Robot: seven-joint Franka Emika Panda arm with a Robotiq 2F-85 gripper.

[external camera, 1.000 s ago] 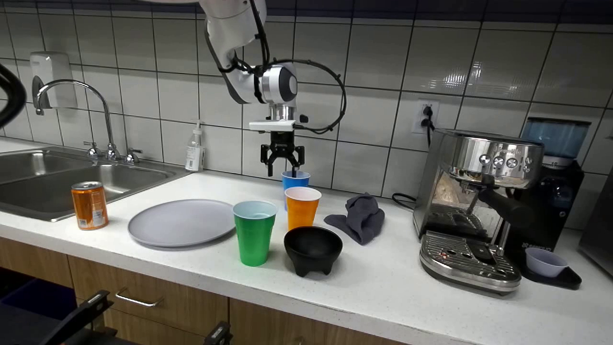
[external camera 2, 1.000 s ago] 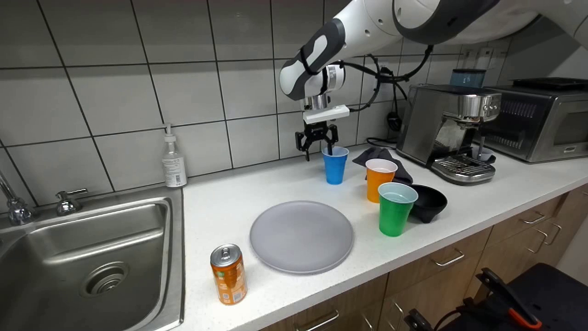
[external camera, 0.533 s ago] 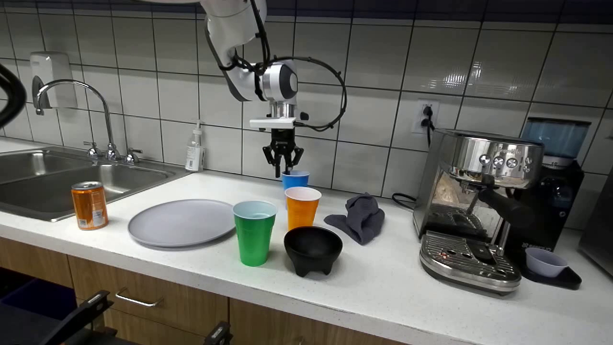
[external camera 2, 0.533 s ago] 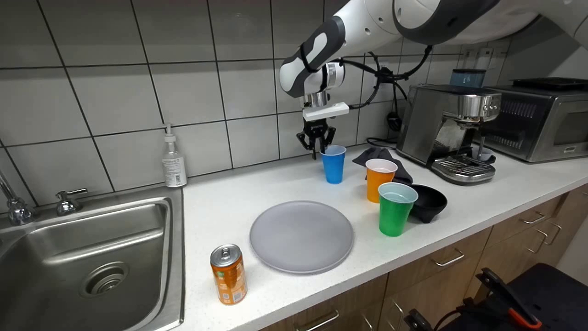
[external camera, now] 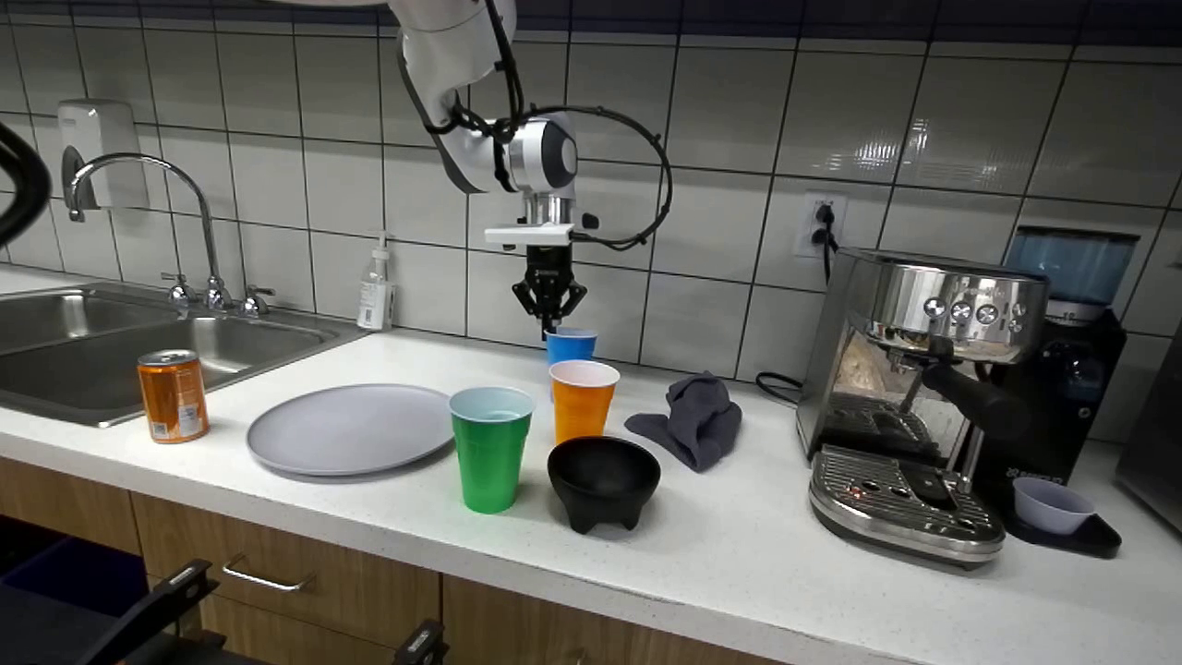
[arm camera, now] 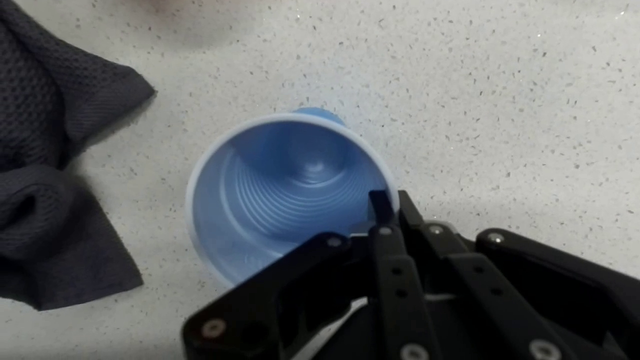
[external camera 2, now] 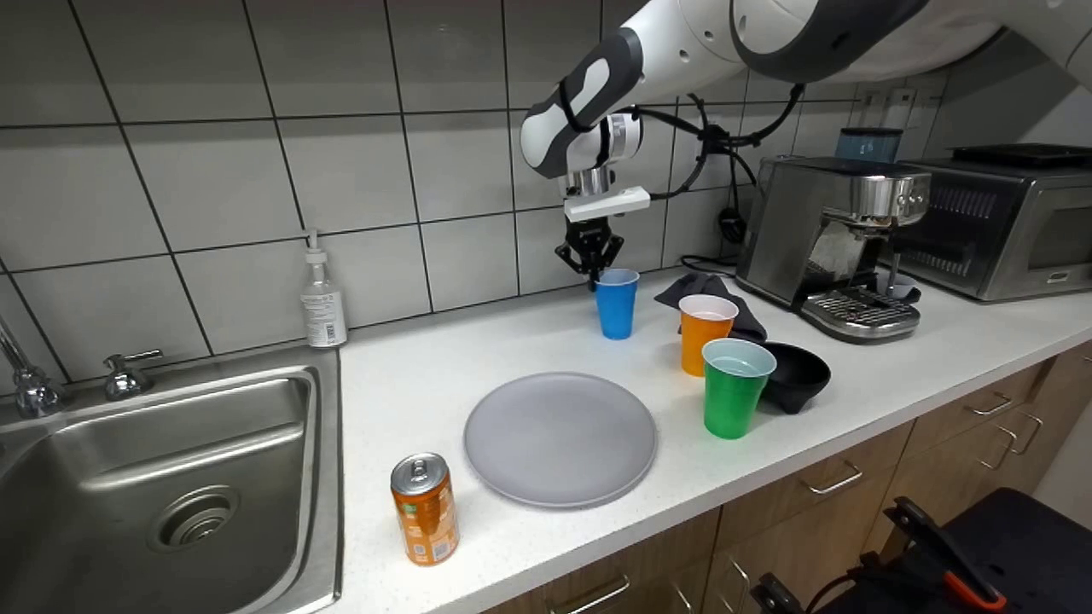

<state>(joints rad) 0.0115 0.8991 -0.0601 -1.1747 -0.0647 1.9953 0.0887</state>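
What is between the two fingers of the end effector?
The rim of the blue cup, in the wrist view: one finger is inside the cup, one outside.

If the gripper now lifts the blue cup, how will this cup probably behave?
The blue cup looks thin-walled and empty, so it is probably light and may flex where the gripper pinches it. Held only at one edge, it might tilt.

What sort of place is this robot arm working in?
Most likely a kitchen or kitchenette: there's a steel sink set into the white counter, an espresso machine standing on it, and wood-fronted drawers below.
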